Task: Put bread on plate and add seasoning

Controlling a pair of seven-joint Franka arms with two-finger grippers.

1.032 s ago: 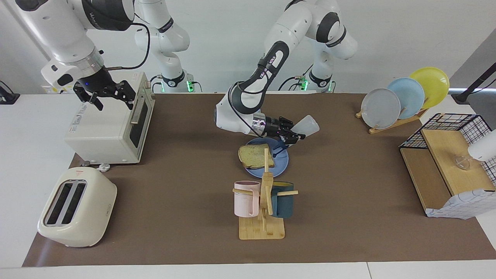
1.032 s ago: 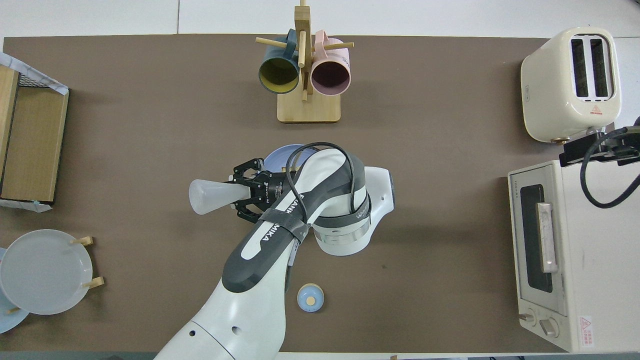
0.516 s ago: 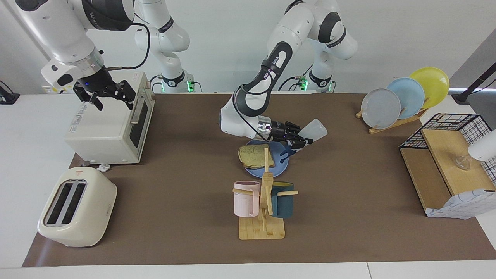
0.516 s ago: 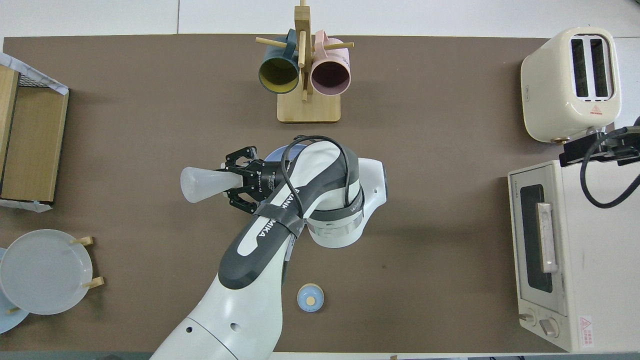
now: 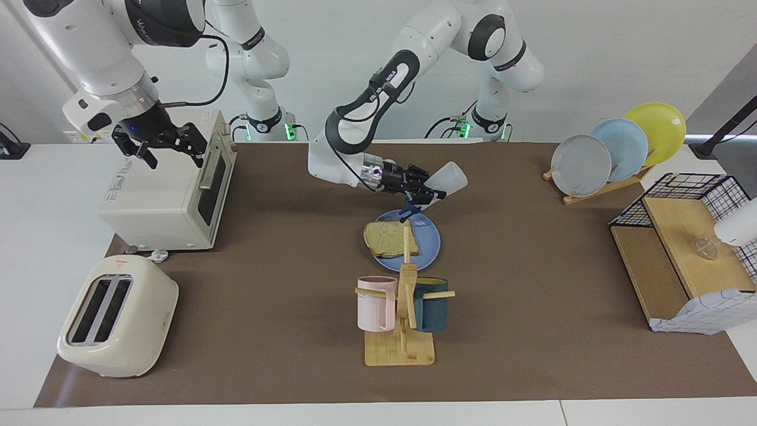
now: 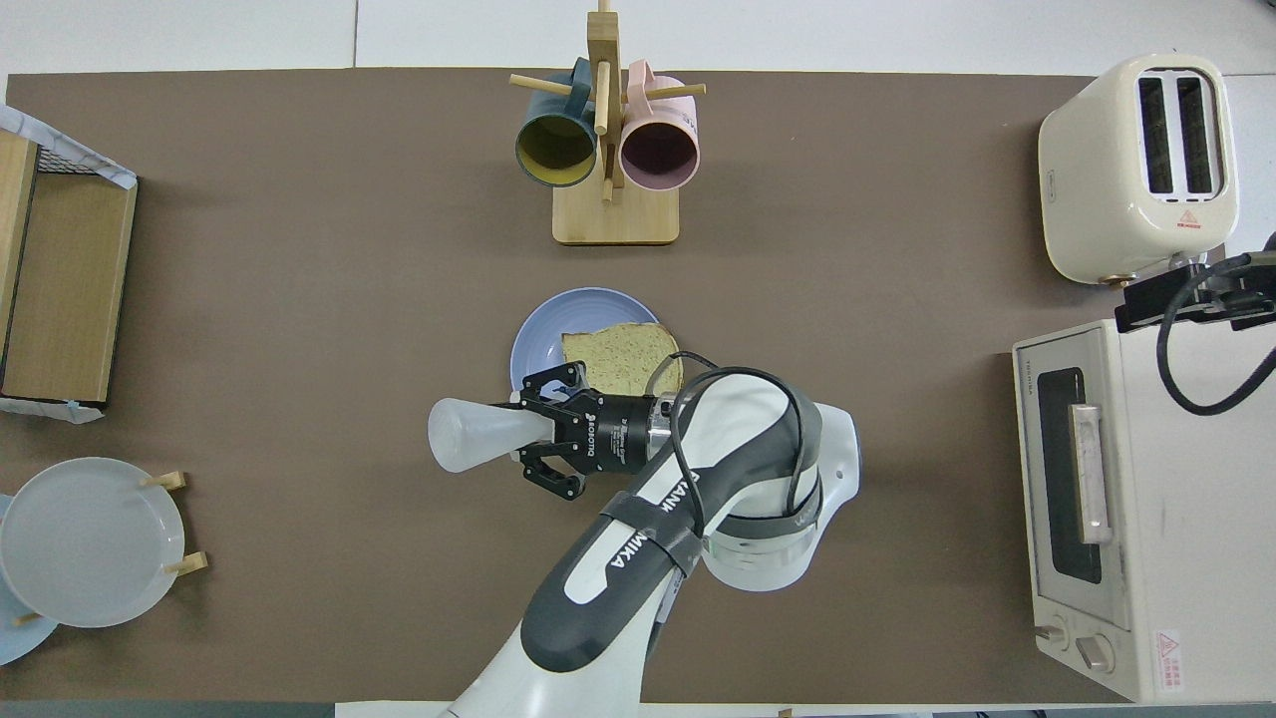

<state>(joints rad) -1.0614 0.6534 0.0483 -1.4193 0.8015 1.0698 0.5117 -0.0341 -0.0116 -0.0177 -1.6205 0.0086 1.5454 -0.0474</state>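
Note:
The bread (image 5: pixel 389 237) (image 6: pixel 620 357) lies flat on the blue plate (image 5: pixel 427 241) (image 6: pixel 538 334) in the middle of the mat. My left gripper (image 5: pixel 433 192) (image 6: pixel 529 436) is shut on the neck of the seasoning (image 5: pixel 447 177) (image 6: pixel 477 435), which it holds tipped over in the air. The bottle hangs above the plate's rim on the robots' side, and its light blue cap (image 5: pixel 408 210) lies on the mat nearer the robots. My right gripper (image 5: pixel 158 148) (image 6: pixel 1181 297) waits open over the toaster oven.
A white toaster oven (image 5: pixel 165 195) and a cream toaster (image 5: pixel 118 316) stand at the right arm's end. A mug rack (image 5: pixel 401 307) stands just past the plate. A rack of plates (image 5: pixel 615 148) and a wire basket with wooden shelves (image 5: pixel 686 248) stand at the left arm's end.
My left arm has drawn back toward the robots and risen with the bottle, coming off the plate. The bread now shows uncovered from above. The right arm has not moved.

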